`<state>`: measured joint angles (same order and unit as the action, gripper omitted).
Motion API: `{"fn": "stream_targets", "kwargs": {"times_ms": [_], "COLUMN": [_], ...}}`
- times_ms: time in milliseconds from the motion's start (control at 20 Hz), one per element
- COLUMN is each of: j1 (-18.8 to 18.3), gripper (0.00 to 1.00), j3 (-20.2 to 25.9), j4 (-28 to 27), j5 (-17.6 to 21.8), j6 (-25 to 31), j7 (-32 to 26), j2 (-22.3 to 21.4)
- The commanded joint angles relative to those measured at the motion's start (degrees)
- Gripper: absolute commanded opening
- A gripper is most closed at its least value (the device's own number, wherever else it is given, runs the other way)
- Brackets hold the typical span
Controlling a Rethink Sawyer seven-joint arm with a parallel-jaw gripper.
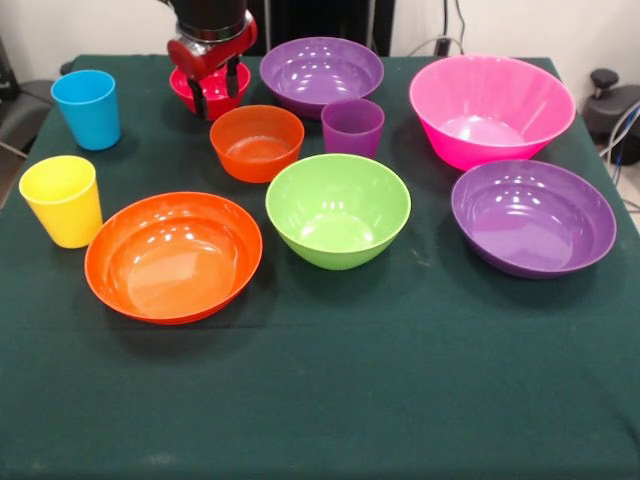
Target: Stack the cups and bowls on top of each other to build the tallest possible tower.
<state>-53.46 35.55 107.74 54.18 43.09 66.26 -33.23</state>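
I see the gripper (217, 92) open, fingers straddling the near rim of the small glossy red plastic bowl (211, 86) directly beneath it.

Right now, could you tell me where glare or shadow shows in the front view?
Front view: overhead lamps leave white glare spots inside the wide orange bowl, green bowl and pink bowl; soft shadows fall on the green cloth in front of each bowl.

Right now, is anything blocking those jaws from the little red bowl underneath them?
Nothing visible does. The gripper hangs directly over the small red bowl, its jaws spread at the bowl's rim. The small orange bowl and a purple bowl sit off to the sides, apart from it.
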Motion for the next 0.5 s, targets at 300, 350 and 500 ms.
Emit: {"fn": "stream_targets", "kwargs": {"times_ms": [300,350,500], "j1": [1.1,0.7,0.3], "gripper": [1.0,1.0,1.0], "j3": [-0.1,-0.4,-2.4], "j4": [-3.0,-2.6,-1.8], "j5": [1.9,1.3,0.1], "j6": [1.8,0.4,-4.0], "j7": [-8.2,-5.4,3.9], "j2": [-0.6,-1.4,-3.1]}}
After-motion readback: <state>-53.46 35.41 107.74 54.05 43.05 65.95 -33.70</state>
